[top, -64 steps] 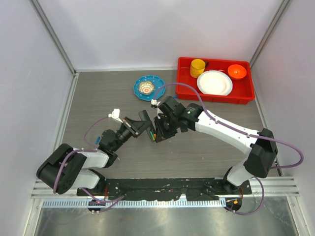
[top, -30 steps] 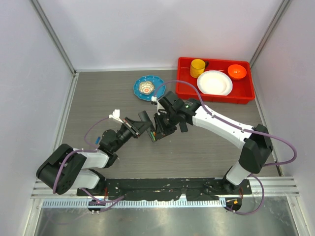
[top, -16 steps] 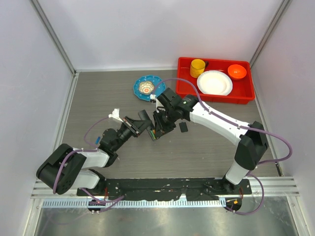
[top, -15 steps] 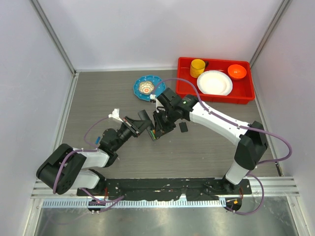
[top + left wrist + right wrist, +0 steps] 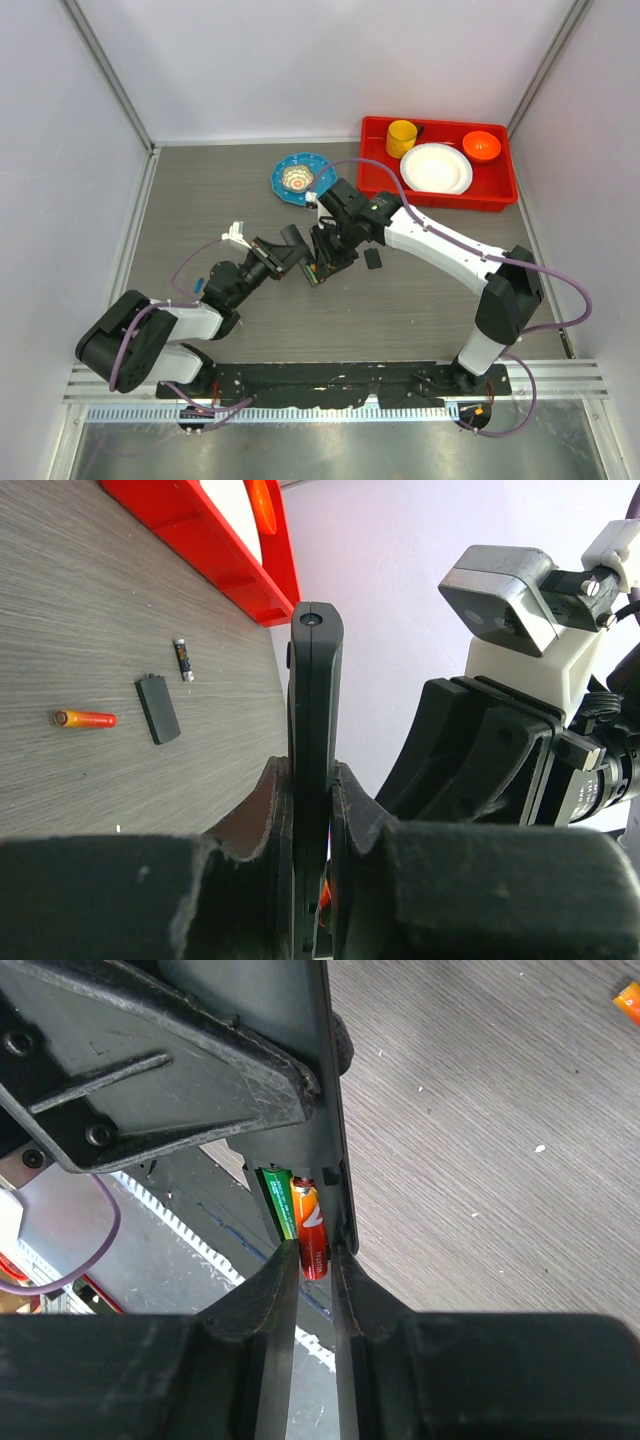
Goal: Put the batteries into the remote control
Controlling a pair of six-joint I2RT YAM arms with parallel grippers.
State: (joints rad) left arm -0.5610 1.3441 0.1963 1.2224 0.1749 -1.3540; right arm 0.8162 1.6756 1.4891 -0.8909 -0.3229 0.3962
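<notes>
Grey table point(image 5: 200, 190), top view: both arms bent inward, wrists nose to nose mid-table.
L gripper point(image 5: 293, 250): clenched on remote control point(image 5: 314, 270), which sits between the two grippers.
R gripper point(image 5: 322, 262): tips right at the remote's open side.
Bkgd: red tray point(image 5: 440, 203) far right w/ yellow cup point(image 5: 402, 138), white plate point(image 5: 436, 168), orange bowl point(image 5: 482, 146); blue dish point(image 5: 302, 178) far centre; black flat piece point(image 5: 372, 258) just right of R gripper.

L wrist view, grip: both pads tight on the remote's long faces, remote edge-on, poking well past the fingertips.
Table beyond: loose battery point(image 5: 85, 719) lying flat, near the black flat piece, not touching; dark thin cell point(image 5: 182, 658) nearer the tray.

R wrist view, battery bay: open, orange-red battery point(image 5: 312, 1230) lying in it beside green cell point(image 5: 279, 1210).
R fingers: narrow gap, one each side of that battery's lower end; pinching or let go, can't tell.
</notes>
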